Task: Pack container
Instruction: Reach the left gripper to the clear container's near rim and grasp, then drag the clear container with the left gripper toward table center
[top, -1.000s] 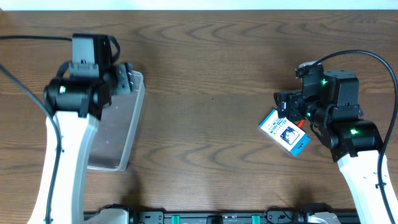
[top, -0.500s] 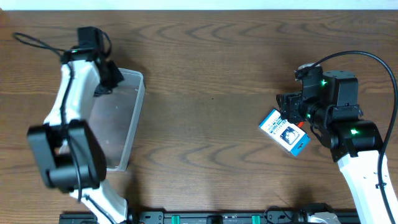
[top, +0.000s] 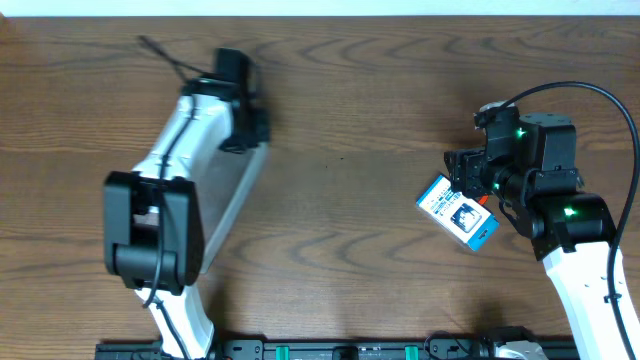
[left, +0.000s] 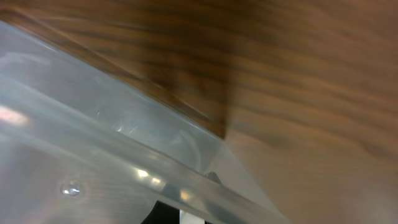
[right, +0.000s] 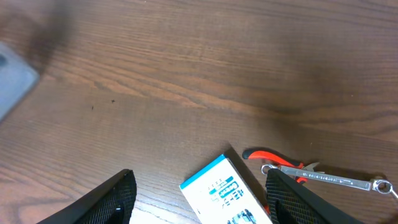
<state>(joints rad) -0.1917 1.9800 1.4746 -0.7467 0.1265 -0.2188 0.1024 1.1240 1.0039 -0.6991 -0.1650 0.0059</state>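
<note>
The container (top: 238, 190), a clear plastic bin, lies at the left of the table, mostly under my left arm. My left gripper (top: 243, 112) is at the bin's far right corner, shut on its rim. The lower left of the left wrist view is filled by the clear container (left: 93, 143) wall and rim, very close, and the fingers hardly show. At the right, my right gripper (right: 208, 205) stands part open high above a blue-and-white box (right: 227, 193), not touching it. In the overhead view the right gripper (top: 463, 178) sits at the box's (top: 457, 212) far end.
Red-handled pliers (right: 268, 158) and a metal wrench (right: 333, 181) lie on the wood just right of the box. A blurred grey corner of the bin (right: 12, 78) shows at the left edge of the right wrist view. Cables trail from both arms.
My left gripper has shut on the container's rim and swung right, taking the bin's far end with it. My right gripper's jaws narrowed a little; that arm stayed in place.
</note>
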